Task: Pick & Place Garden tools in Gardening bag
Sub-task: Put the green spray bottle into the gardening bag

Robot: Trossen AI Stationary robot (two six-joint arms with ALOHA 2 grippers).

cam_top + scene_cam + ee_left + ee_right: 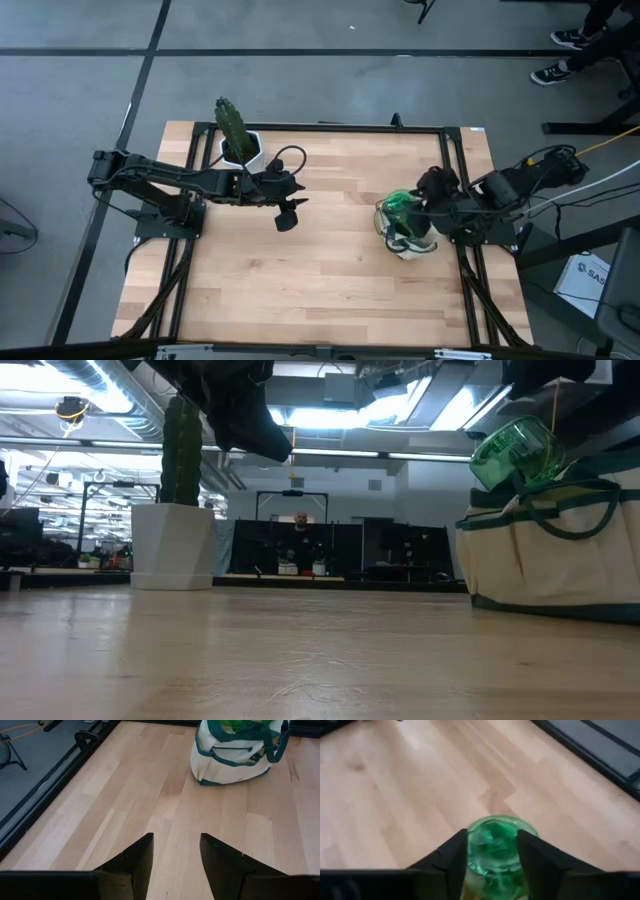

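Right gripper (491, 851): your R arm reaches in from the table's right edge to the bag; fingers (447, 857) still open around the bottle, one each side of it.
Bottle (404, 207): green, see-through, tilted, sticking up out of the bag's open top. Low view shows it (517, 452) leaning above the bag rim. How deep it sits in the bag: can't tell.
Bag (410, 243): cream w/ dark green trim and handles, upright on the table, right of centre, just beside the right frame rail. In the left wrist view it (231, 756) sits well ahead of your L fingers, bare wood between.
Left gripper (287, 212): your L arm reaches in from the left side; gripper is well left of the bag, near the cactus pot, raised off the table per low view. Fingers (135, 861) apart, nothing between them.
Other tools: trowel, shears, thin tool not seen loose on the table; inside the bag, can't tell.
Cactus (232, 125): in a white pot (247, 150) at the back-left of the table, far from the bag; low view has it (181, 452) upright, just beside the L gripper's spot.
Table (330, 290): light wood planks, black frame round it.
Room: a person (300, 525) far behind the table, small in low view.
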